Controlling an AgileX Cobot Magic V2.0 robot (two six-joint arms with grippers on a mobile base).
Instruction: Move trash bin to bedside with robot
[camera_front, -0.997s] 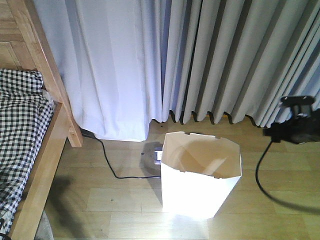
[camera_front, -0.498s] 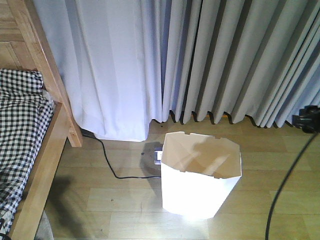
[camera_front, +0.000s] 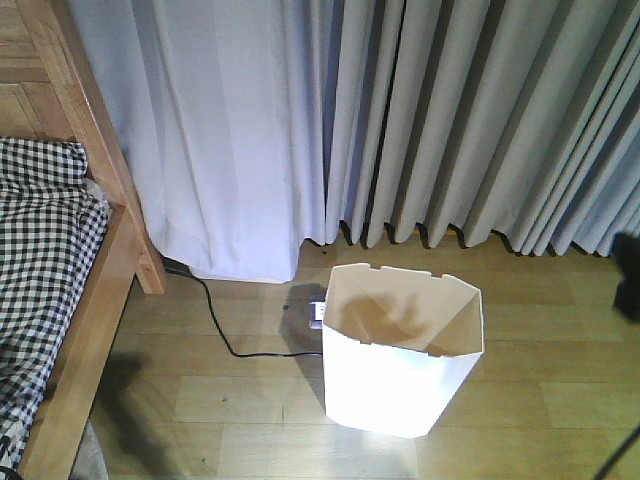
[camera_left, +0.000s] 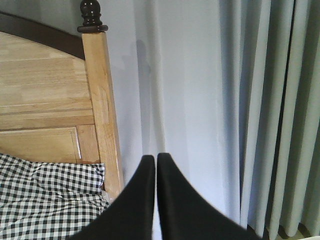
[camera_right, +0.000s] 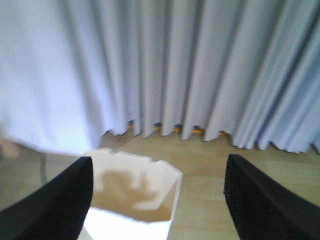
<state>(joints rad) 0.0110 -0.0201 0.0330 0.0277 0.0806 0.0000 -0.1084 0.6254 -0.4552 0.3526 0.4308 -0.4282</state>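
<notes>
1. On my left wrist camera the left gripper has its two black fingers pressed together, only a hairline seam between the tips, and nothing pinched between them.
2. It touches nothing; behind it I see the bedpost with its dark finial, the light-brown headboard and the black-and-white checked bedding.
3. On my right wrist camera the right gripper is spread wide, one finger at each lower corner of the view, and it holds nothing.
4. The trash bin sits between and beyond those fingers, untouched; this view is blurred.
5. From the front camera the white trash bin stands upright on the wooden floor, just in front of the curtains, its cream inside showing.
6. The bed frame runs along the left edge, well apart from the bin.
7. A black cable trails across the floor from under the white curtain toward a small whitish object just left of the bin.
</notes>
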